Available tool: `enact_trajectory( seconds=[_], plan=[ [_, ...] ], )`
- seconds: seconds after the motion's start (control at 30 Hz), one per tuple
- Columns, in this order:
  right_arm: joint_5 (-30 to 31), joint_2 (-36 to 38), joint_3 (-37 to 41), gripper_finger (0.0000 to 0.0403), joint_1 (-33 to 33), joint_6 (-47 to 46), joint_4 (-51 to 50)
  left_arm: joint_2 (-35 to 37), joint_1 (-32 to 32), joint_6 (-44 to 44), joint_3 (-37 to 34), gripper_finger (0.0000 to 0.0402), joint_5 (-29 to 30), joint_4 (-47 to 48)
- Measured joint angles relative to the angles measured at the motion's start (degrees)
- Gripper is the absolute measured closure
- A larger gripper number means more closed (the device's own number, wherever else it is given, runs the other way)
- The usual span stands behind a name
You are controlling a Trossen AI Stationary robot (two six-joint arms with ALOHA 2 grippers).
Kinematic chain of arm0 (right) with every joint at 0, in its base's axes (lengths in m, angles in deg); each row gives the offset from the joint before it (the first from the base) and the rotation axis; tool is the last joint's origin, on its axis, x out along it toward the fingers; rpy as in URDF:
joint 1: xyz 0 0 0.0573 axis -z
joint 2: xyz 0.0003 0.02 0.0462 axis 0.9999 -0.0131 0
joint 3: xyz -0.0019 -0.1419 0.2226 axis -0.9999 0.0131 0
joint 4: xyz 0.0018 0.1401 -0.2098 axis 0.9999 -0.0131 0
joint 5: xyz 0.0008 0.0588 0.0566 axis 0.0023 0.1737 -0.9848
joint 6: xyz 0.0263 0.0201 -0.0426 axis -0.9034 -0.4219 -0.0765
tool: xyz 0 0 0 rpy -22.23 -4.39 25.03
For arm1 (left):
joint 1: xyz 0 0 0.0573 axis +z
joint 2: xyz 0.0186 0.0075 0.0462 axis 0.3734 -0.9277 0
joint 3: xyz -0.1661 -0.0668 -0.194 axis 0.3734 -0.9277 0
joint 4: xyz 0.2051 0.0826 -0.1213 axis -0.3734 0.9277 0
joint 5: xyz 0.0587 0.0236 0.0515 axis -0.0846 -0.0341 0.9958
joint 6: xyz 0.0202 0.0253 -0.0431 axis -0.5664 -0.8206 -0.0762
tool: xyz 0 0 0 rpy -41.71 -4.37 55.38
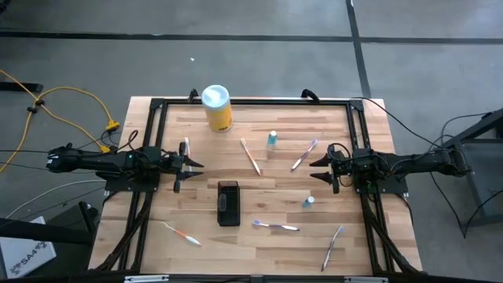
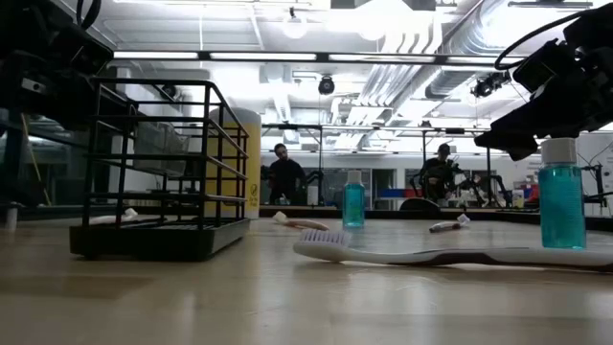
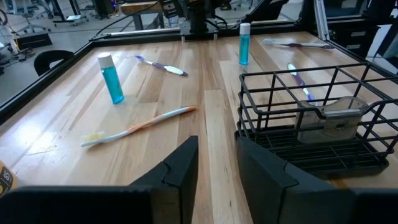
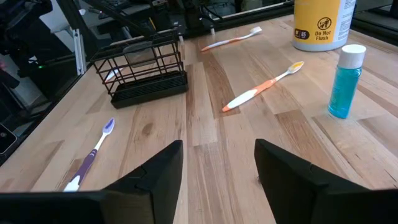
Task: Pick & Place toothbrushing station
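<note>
Evidently nothing has yet been picked up. The station [image 1: 229, 203], a black wire rack, stands on the table [image 1: 275, 251] between the two arms, untouched; its interior shows no brush, only a grey insert.

Left gripper [image 1: 191, 164] sits at the table's left edge, well apart from the station, fingers parted and empty. Right gripper [image 1: 321, 170] sits opposite at the right edge, jaws partly open, also empty. Judgement: the task stands at its start, with approach, grasp and placement all outstanding.

Loose items lie around the station: an orange brush [image 1: 251, 156] beyond it, a purple brush [image 1: 276, 226] just beside it on the right-arm side, a blue bottle [image 1: 272, 139] and a yellow canister [image 1: 217, 107] farther off toward the far edge. More brushes are scattered elsewhere.

Surface: pale wood planks framed by black rails. Room: grey floor, yellow cable [image 1: 63, 98] beyond the left arm; the low view shows ceiling lights, ducting and two distant persons.
</note>
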Motion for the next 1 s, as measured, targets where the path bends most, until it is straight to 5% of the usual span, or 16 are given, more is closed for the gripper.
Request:
enact_trajectory(
  seconds=[0.73,1.0],
  plan=[
    [0.01,0.0,-0.01,0.0211,0.01,0.01,0.0,0.01,-0.02,1.97,0.0,0.0296,1.81,-3.96],
    [0.0,0.01,-0.01,0.0211,-0.01,0.01,0.0,0.01,0.0,4.24,0.0,0.0296,3.04,-25.58]
  ],
)
